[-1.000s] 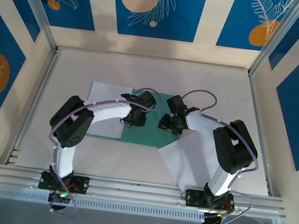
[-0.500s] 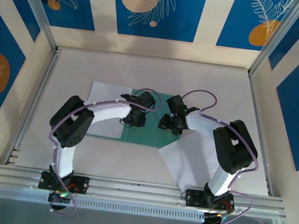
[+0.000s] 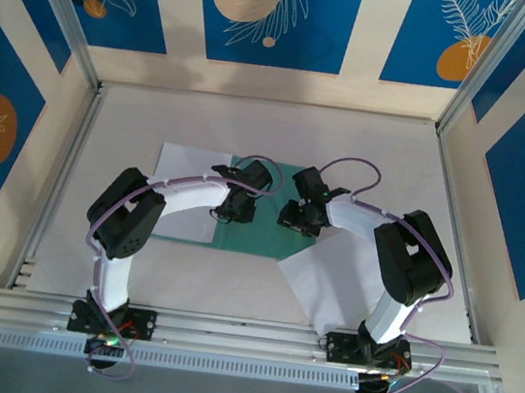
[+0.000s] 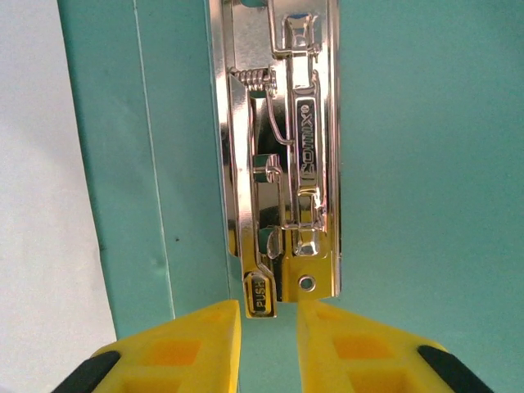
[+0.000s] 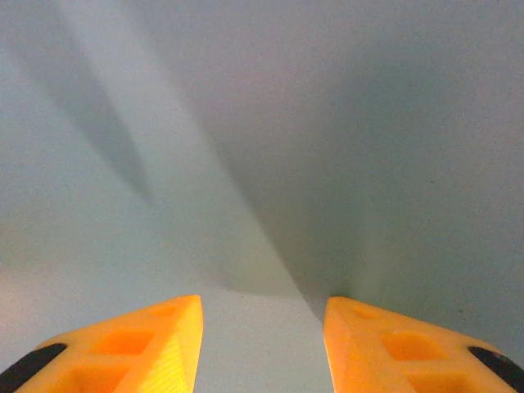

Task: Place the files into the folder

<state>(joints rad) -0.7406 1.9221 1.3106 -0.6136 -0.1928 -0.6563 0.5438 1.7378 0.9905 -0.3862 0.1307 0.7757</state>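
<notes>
Left gripper: fingers a narrow gap apart, nothing clamped. The metal clip sits dead ahead, and its PUSH tab ends right at the mouth of the gap; can't tell whether it touches. The clip sits on the open folder, green card to either side of it. Further left of this gripper, on the folder's left leaf, lies one white sheet, flat. Right gripper: fingers well apart, empty, hanging close over a pale grey-green surface, likely a white sheet, too blurred to be sure. Behind it, toward its own arm's base, the second sheet lies skewed on the tabletop, one corner at the folder's near edge. Judgement: the step is releasing the clip, with neither of the files filed yet. Next move needs a firm, square press on the tab, the folder held from sliding, then each sheet squared up and brought to the spine.
</notes>
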